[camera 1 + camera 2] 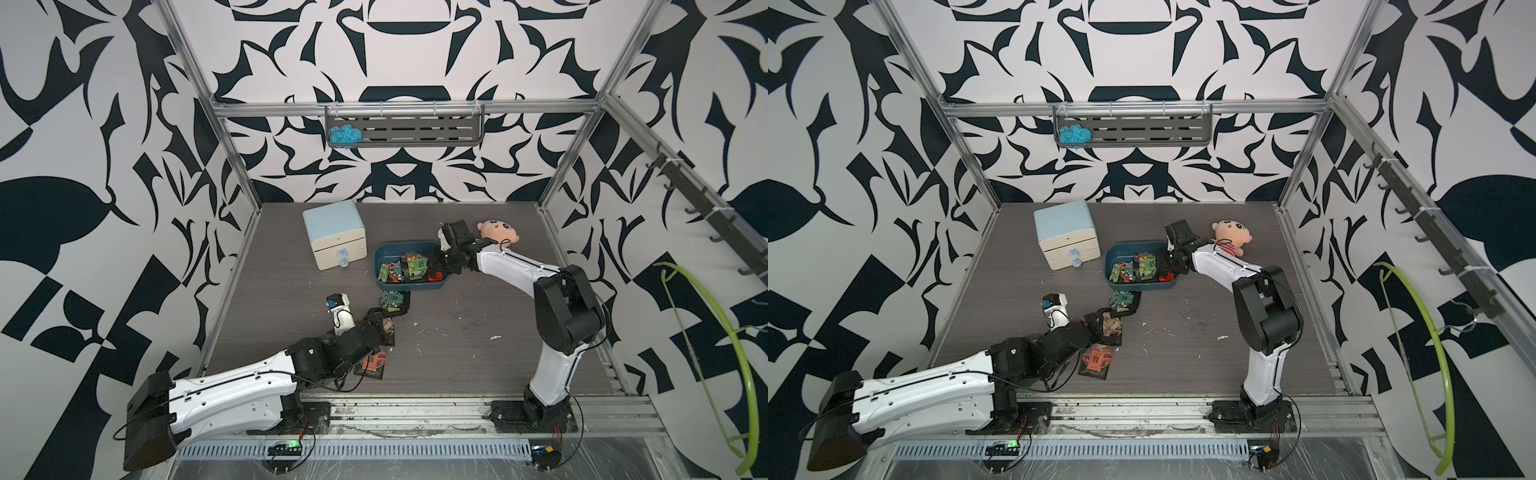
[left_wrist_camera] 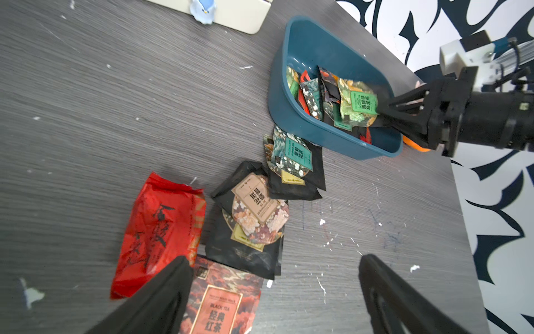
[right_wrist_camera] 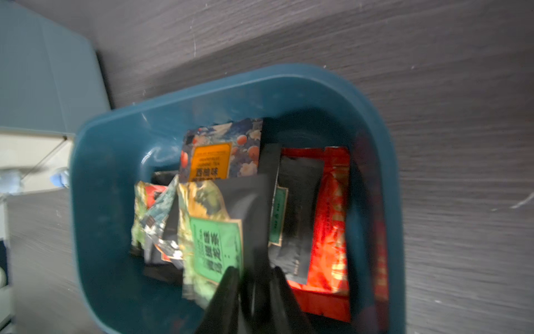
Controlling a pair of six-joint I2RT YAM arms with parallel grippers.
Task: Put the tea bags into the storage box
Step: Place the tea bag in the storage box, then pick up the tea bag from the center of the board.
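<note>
Our left gripper (image 2: 274, 261) is wide apart, just over loose tea bags (image 2: 254, 208) on the scratched grey table (image 2: 115, 101). Our right gripper (image 3: 254, 271) sits inside the blue storage box (image 3: 95, 188), its tips by a green bag (image 3: 215, 245); we cannot tell if it pinches. Black-and-white walls (image 1: 83, 124) stand all around.

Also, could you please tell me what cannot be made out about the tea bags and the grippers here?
How many tea bags the storage box holds: overlapping, tiny in both top views, blurred in the right wrist view.
Whether the right gripper grips the green-labelled tea bag: blur, right wrist view.
Red tea bag: under the left arm in both top views; left fingers cover a corner, left wrist view.
</note>
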